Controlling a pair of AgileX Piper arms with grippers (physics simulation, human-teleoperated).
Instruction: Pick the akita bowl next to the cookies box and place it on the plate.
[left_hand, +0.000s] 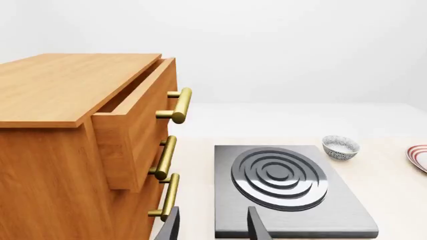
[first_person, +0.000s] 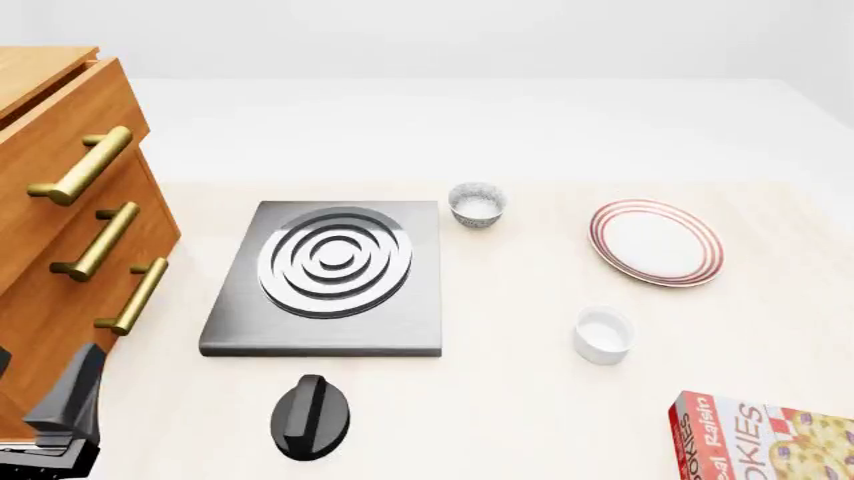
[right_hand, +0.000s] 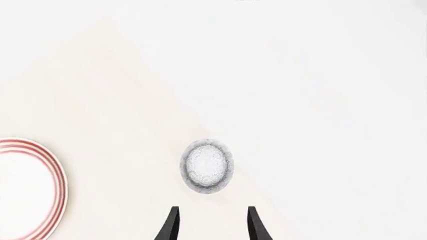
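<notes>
At the near right corner of the table lies the cookies box (first_person: 763, 440), flat and cut off by the front view's edge. Over on the near left, the left gripper (first_person: 60, 405) hangs beside the wooden cabinet (first_person: 34, 290), its fingers (left_hand: 257, 226) spread apart with nothing between them. A black knob (first_person: 310, 416) rests between the two, just in front of the stove burner (first_person: 327, 275). Right of the burner stands a plain white bowl (first_person: 603, 335), and beyond it, further right, sits the plate (first_person: 655, 241), bare. A second patterned bowl (first_person: 477, 204) stands upright at the burner's far right corner, well apart from the box. The right gripper (right_hand: 212, 225) shows only in its own wrist view, jaws parted and empty, looking down on the akita bowl (right_hand: 207, 166), which stands upright just ahead of the fingertips, near the plate and clear of it. The cabinet's top drawer (left_hand: 133, 125) stands partly pulled out.
</notes>
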